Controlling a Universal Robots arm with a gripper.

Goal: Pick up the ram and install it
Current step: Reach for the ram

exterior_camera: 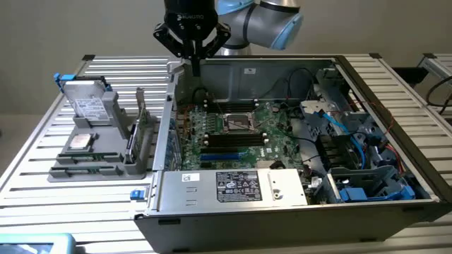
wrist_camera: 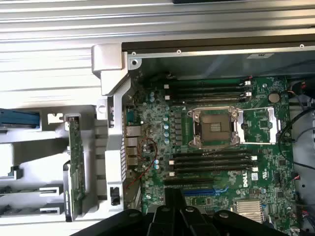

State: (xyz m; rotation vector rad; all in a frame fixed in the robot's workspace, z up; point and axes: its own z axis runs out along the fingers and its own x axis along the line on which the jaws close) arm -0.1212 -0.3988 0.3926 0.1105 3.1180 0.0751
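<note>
**Q:** Stage of the task?

**A:** Early, judging from the layout. Not yet picked up: ram (exterior_camera: pixel 90 157), taken to be the narrow green strip lying in a front groove of the grey parts holder (exterior_camera: pixel 106 174), lower left of the frame in the exterior view, well apart from the gripper (exterior_camera: pixel 195 70). Nothing installed either: black memory slots (wrist_camera: pixel 211 160) beside the CPU socket (wrist_camera: pixel 215 127) seen bare on the motherboard (wrist_camera: pixel 162 123). Remaining, by that reading: both the pick-up and the seating in a slot.

**Q:** Gripper?

**A:** Poised at upper centre of the frame, above the rear corner of the open computer case (exterior_camera: pixel 297 222) (on the holder's side). Jaws drawn together, with nothing visible between them.

**Q:** Legible writing?

**A:** "ROBOTIQ" across the gripper body; "DELL" printed white on the motherboard. Also a sticker (exterior_camera: pixel 236 186) on the power supply housing (exterior_camera: pixel 177 196) and a small white label (exterior_camera: pixel 249 70) on the case's back panel (print too small to read).
</note>
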